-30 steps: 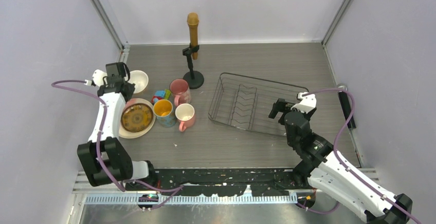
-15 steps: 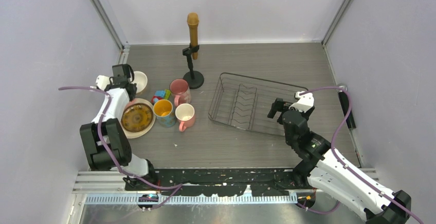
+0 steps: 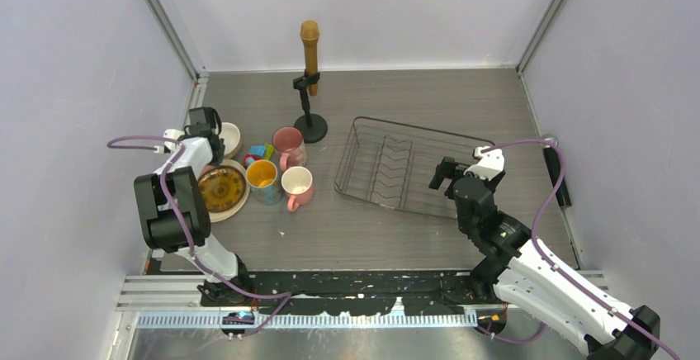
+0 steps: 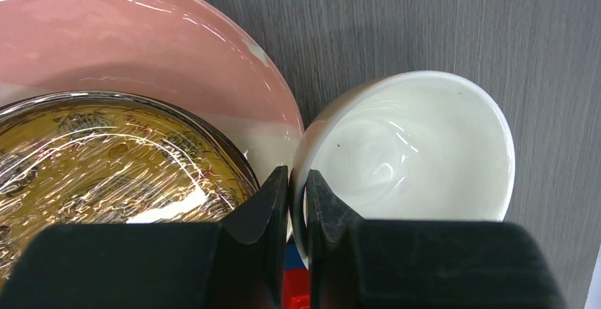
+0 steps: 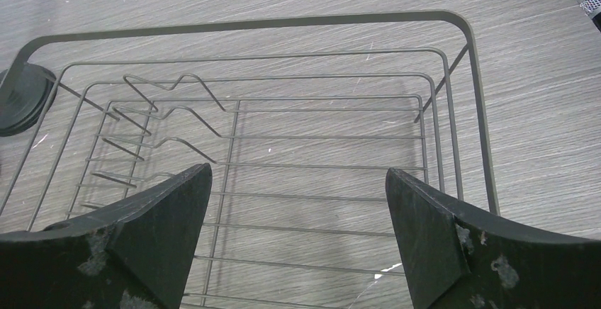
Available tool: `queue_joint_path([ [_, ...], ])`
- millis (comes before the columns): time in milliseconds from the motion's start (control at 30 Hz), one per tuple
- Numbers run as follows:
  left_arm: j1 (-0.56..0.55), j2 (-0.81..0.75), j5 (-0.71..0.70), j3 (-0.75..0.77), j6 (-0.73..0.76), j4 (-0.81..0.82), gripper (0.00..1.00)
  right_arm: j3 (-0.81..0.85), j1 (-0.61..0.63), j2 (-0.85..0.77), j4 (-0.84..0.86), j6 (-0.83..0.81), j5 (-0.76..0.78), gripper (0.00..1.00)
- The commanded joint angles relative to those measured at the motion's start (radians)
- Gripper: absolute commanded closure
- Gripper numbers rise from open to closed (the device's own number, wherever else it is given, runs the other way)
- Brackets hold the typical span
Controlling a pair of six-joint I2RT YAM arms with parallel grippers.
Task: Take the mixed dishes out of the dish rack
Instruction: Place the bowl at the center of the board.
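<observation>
My left gripper (image 4: 296,181) is shut on the near rim of a cream bowl (image 4: 418,153), one finger inside and one outside. The bowl sits low beside the large pink-and-cream plate (image 4: 142,47), which carries the small yellow patterned plate (image 4: 92,153). In the top view the left gripper (image 3: 215,133) and bowl (image 3: 229,138) are at the far left. A mug with yellow inside (image 3: 262,176) and two pink mugs (image 3: 289,144) (image 3: 297,185) stand right of the plates. The dish rack (image 3: 386,168) holds no dishes. My right gripper (image 5: 298,174) hangs open over the rack's (image 5: 283,21) near right end.
A black microphone stand (image 3: 310,120) with a brown microphone stands behind the mugs, its base (image 5: 21,100) just beyond the rack's left corner. Small colourful toy blocks (image 3: 259,153) lie among the dishes; red and blue ones (image 4: 294,288) show under my left fingers. Walls close in on both sides.
My left arm has lowered its gripper, bringing the cream bowl down beside the pink plate's edge. The right arm has barely shifted.
</observation>
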Motion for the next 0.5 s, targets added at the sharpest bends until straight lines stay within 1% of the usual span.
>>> queue_joint_path([
  [0, 0.005, 0.001, -0.025, 0.051, -0.035, 0.111, 1.00, 0.018, 0.001, 0.013, 0.062, -0.011, 0.007, 0.00],
  [233, 0.006, 0.033, -0.019, 0.057, -0.021, 0.112, 0.99, 0.027, 0.001, 0.036, 0.065, -0.014, 0.005, 0.00],
  [367, 0.004, 0.049, -0.016, 0.075, -0.011, 0.084, 0.89, 0.027, 0.001, 0.033, 0.065, -0.014, 0.003, 0.00],
  [433, 0.004, 0.049, -0.018, 0.077, -0.007, 0.079, 0.76, 0.026, 0.000, 0.029, 0.065, -0.014, 0.001, 0.00],
  [467, 0.004, 0.048, -0.017, 0.078, -0.004, 0.076, 0.71, 0.025, 0.001, 0.027, 0.065, -0.013, 0.001, 0.00],
])
